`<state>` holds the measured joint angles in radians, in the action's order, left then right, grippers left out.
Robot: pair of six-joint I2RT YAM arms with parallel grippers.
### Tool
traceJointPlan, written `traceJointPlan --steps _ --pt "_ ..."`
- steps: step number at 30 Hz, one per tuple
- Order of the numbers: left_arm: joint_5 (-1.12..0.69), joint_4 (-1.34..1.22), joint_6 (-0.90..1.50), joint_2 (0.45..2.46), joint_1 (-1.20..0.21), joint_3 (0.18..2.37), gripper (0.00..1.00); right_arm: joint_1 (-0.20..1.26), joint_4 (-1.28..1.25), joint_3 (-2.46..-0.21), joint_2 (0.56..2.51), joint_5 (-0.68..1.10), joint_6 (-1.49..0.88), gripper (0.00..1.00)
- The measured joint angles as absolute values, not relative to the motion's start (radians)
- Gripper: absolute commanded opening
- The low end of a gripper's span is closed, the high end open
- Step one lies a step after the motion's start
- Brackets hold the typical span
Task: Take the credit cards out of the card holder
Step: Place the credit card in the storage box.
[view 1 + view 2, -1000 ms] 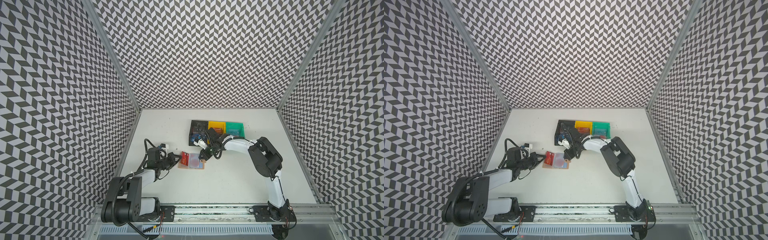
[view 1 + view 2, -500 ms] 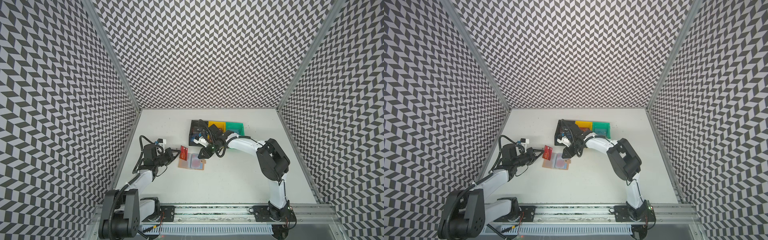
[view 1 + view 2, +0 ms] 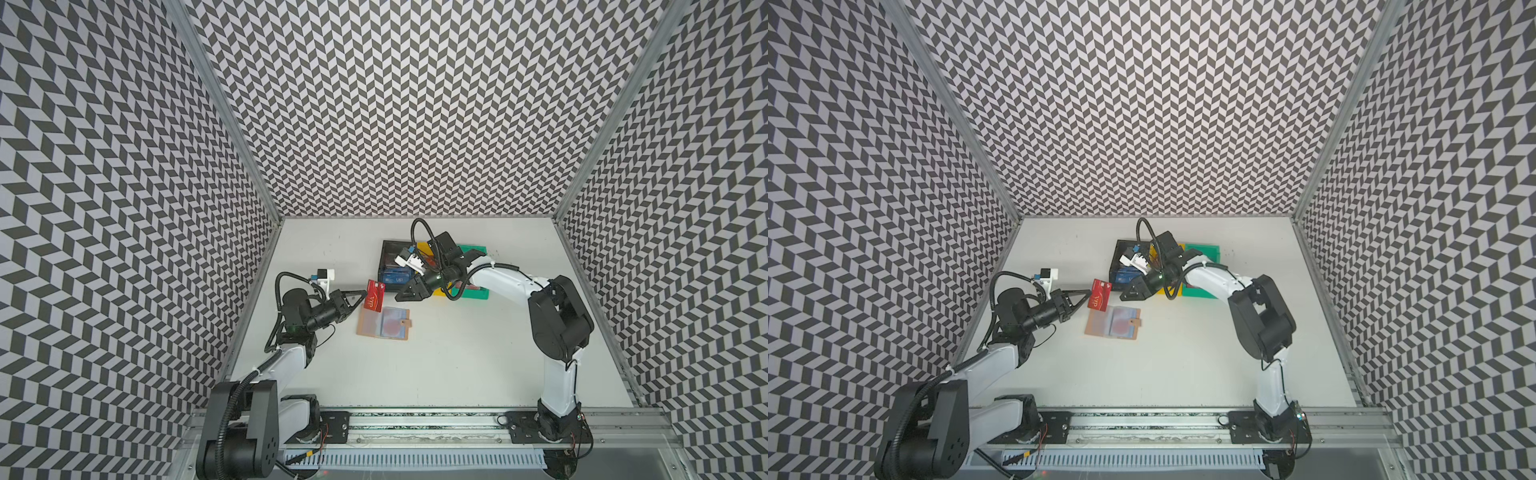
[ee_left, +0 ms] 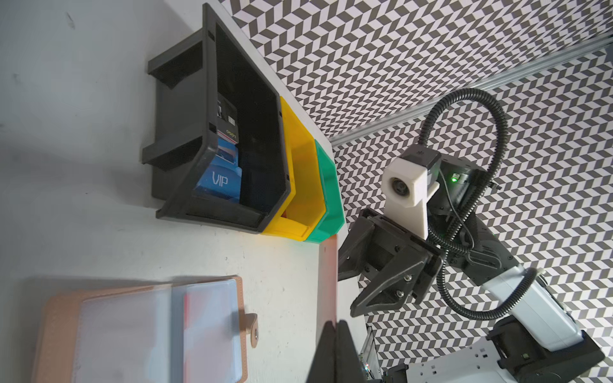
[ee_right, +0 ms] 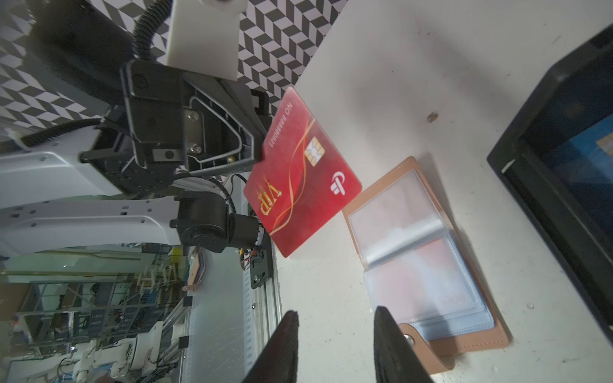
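The tan card holder lies open on the table, a pale card with red showing through its clear sleeve. My left gripper is shut on one edge of a red "VIP" credit card, held upright in the air just left of and above the holder. The left wrist view shows this card edge-on. My right gripper stands open and empty, above the table near the holder's snap tab.
A black bin behind the holder contains a blue "VIP" card and a dark card. A yellow bin and a green bin stand in a row beside it. The right arm reaches over these bins.
The left gripper has pulled the red card out of the holder and lifted it up and back. The right gripper has opened and risen straight up off the holder.
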<state>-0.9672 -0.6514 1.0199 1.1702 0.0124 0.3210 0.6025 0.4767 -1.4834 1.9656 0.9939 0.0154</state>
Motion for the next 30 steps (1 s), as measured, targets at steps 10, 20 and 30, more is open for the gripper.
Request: traceJointPlan --steps 10,20,30 --pt "-0.955 -0.741 1.072 1.171 -0.013 0.319 0.0 0.607 0.326 -1.475 1.967 1.105 -0.079 0.42" --pt "-0.928 -0.781 1.092 1.194 -0.049 0.32 0.0 0.627 0.252 -1.457 1.99 1.145 -0.121 0.42" --pt "-0.908 -0.804 1.093 1.229 -0.065 0.324 0.0 0.631 0.22 -1.453 2.013 1.168 -0.157 0.26"
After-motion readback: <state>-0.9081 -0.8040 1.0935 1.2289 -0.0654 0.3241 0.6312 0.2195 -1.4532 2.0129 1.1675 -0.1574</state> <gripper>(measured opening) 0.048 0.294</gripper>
